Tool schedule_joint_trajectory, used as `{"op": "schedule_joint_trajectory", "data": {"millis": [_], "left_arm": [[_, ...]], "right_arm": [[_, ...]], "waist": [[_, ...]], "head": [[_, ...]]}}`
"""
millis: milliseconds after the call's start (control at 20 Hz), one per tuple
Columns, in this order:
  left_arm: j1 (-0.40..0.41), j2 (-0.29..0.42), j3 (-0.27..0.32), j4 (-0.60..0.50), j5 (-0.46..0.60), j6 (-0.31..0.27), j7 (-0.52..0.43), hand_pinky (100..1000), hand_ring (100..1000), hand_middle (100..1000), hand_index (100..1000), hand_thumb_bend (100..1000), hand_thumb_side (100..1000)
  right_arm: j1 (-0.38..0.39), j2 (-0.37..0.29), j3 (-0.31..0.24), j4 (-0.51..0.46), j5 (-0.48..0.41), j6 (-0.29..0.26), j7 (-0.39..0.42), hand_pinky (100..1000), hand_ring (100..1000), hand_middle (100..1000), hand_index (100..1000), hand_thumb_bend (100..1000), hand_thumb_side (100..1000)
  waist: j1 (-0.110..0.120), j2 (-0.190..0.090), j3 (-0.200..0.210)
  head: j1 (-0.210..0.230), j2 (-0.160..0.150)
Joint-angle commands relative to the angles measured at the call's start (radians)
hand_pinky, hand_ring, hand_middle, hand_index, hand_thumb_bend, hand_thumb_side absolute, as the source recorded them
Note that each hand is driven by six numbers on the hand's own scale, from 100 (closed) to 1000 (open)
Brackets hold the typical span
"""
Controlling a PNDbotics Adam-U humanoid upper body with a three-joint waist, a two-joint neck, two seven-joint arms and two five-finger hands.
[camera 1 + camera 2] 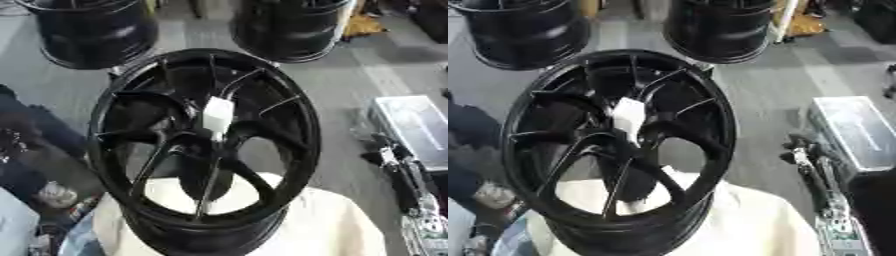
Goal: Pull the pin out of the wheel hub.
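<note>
A black spoked wheel point(293, 150) stands tilted on a cream padded support point(332, 225) in the middle of both views. A white pin point(217, 114) sticks out of the hub at the wheel's centre. My right hand point(801, 151) hangs at the right edge, well apart from the wheel's rim, with its black and silver forearm point(837, 220) running down to the lower right corner. It touches nothing. My left hand shows in neither view.
Two more black wheels point(92, 32) point(289, 27) stand on the grey floor behind. A silver case point(416, 125) lies at the right, just beyond my right hand. A person's legs in dark trousers show at the left edge.
</note>
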Motion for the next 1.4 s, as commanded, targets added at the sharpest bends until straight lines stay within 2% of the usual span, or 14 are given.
{"op": "schedule_joint_trajectory", "data": {"millis": [50, 200, 250, 300, 400, 450, 550, 650, 800, 900, 1000, 1050, 1150, 1400], "left_arm": [[-0.002, 0.013, -0.003, -0.023, 0.005, 0.002, -0.006, 715, 577, 560, 665, 100, 865], [0.004, 0.018, -0.005, -0.022, 0.000, 0.006, -0.010, 716, 579, 561, 665, 100, 871], [0.005, 0.018, -0.007, -0.022, -0.003, 0.008, -0.014, 717, 580, 562, 666, 100, 871], [0.007, 0.019, -0.009, -0.021, -0.006, 0.009, -0.019, 717, 581, 563, 666, 100, 875], [0.009, 0.021, -0.010, -0.022, -0.012, 0.011, -0.027, 718, 582, 564, 667, 100, 875], [0.009, 0.021, -0.010, -0.022, -0.014, 0.011, -0.030, 718, 582, 564, 667, 100, 876], [0.010, 0.022, -0.012, -0.023, -0.017, 0.011, -0.034, 718, 582, 564, 667, 100, 876], [0.011, 0.024, -0.014, -0.022, -0.020, 0.013, -0.038, 718, 583, 564, 667, 100, 879], [0.013, 0.027, -0.018, -0.021, -0.026, 0.014, -0.046, 719, 583, 564, 667, 100, 879], [0.013, 0.030, -0.019, -0.021, -0.028, 0.013, -0.051, 719, 583, 564, 667, 100, 879], [0.014, 0.033, -0.021, -0.021, -0.029, 0.012, -0.054, 719, 584, 564, 667, 100, 879], [0.014, 0.035, -0.021, -0.021, -0.029, 0.012, -0.055, 719, 584, 564, 667, 100, 879], [0.014, 0.038, -0.023, -0.021, -0.030, 0.012, -0.059, 720, 584, 565, 667, 100, 879], [0.011, 0.045, -0.029, -0.023, -0.032, 0.009, -0.069, 720, 584, 565, 667, 100, 881]], "right_arm": [[-0.025, -0.028, -0.019, -0.029, 0.004, -0.006, -0.010, 772, 660, 682, 831, 100, 736], [-0.099, -0.133, -0.038, -0.064, 0.018, -0.020, -0.017, 775, 665, 687, 835, 100, 672], [-0.132, -0.174, -0.038, -0.064, 0.014, -0.021, -0.018, 776, 668, 690, 838, 100, 790], [-0.173, -0.230, -0.033, -0.066, 0.013, -0.027, -0.017, 777, 670, 692, 840, 100, 631], [-0.248, -0.335, -0.016, -0.067, 0.018, -0.045, -0.004, 782, 681, 701, 847, 100, 514], [-0.276, -0.374, -0.007, -0.064, 0.023, -0.054, 0.005, 788, 697, 715, 861, 100, 422], [-0.342, -0.471, 0.033, -0.061, 0.035, -0.091, 0.051, 791, 700, 718, 864, 100, 405], [-0.407, -0.561, 0.087, -0.052, 0.038, -0.140, 0.119, 809, 754, 761, 892, 100, 268], [-0.502, -0.667, 0.191, -0.035, 0.016, -0.220, 0.259, 825, 795, 800, 910, 100, 238], [-0.562, -0.712, 0.262, -0.023, -0.008, -0.264, 0.367, 834, 819, 824, 919, 100, 269], [-0.611, -0.737, 0.323, -0.014, -0.030, -0.294, 0.465, 844, 847, 852, 929, 100, 356], [-0.633, -0.744, 0.351, -0.009, -0.040, -0.306, 0.512, 844, 847, 852, 929, 100, 356], [-0.677, -0.743, 0.405, -0.005, -0.053, -0.327, 0.600, 850, 861, 873, 936, 100, 457], [-0.767, -0.704, 0.502, 0.014, -0.055, -0.367, 0.753, 856, 877, 891, 944, 100, 534]], "waist": [[-0.002, -0.017, -0.001], [-0.011, -0.024, 0.001], [-0.014, -0.026, 0.003], [-0.017, -0.027, 0.005], [-0.022, -0.029, 0.010], [-0.023, -0.030, 0.012], [-0.026, -0.031, 0.017], [-0.031, -0.033, 0.022], [-0.038, -0.035, 0.028], [-0.042, -0.037, 0.030], [-0.046, -0.038, 0.033], [-0.047, -0.038, 0.033], [-0.052, -0.038, 0.037], [-0.061, -0.031, 0.050]], "head": [[0.001, -0.002], [0.003, -0.002], [0.003, -0.002], [0.002, -0.002], [0.001, -0.002], [0.001, -0.002], [0.000, -0.002], [-0.004, -0.002], [-0.007, -0.002], [-0.009, -0.002], [-0.010, -0.002], [-0.010, -0.002], [-0.008, -0.002], [-0.007, -0.002]]}}
